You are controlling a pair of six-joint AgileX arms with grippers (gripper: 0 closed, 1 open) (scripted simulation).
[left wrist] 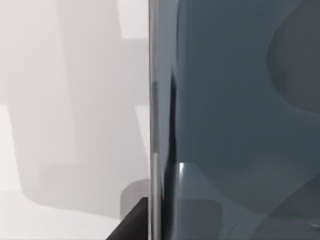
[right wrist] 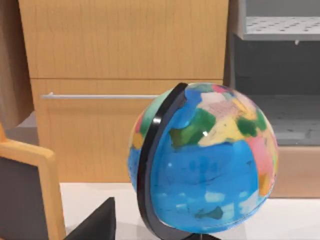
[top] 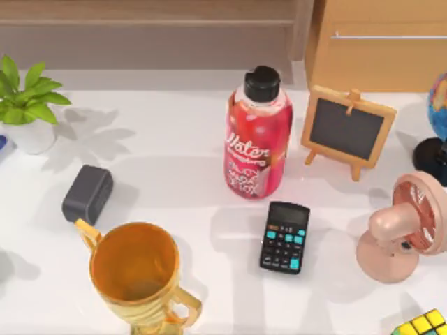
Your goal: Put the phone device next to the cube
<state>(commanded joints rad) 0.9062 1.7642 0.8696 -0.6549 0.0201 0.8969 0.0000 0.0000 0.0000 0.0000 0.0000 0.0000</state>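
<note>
Close before the left gripper [left wrist: 131, 223], of which a dark wedge shows in its wrist view, the phone device [left wrist: 240, 125] stands as a flat grey-blue slab with a thin bright edge, the white desk [left wrist: 60, 125] lying behind it; whether the grip is closed on the slab cannot be told. On the top view a blue sliver [top: 3, 146] sits at the desk's left edge beside the plant pot, too little to name. At the right side, the right gripper [right wrist: 97, 225] is a dark wedge low in its own wrist view, its state likewise not to be told; that wrist looks level across the desk at the globe [right wrist: 205, 160], with the chalkboard [right wrist: 27, 195] to one side and a wooden cabinet [right wrist: 125, 50] with a metal handle beyond. The desk is white and glossy, backed by wooden furniture. It carries one cube [top: 422, 324] at the near right corner, one black calculator [top: 285, 237] near the middle, one red bottle [top: 257, 139] just behind it, one gold trophy cup [top: 136, 272] near left, one dark grey block [top: 87, 193], one potted plant [top: 28, 105] far left, and one pink fan [top: 398, 234] at the right.
</note>
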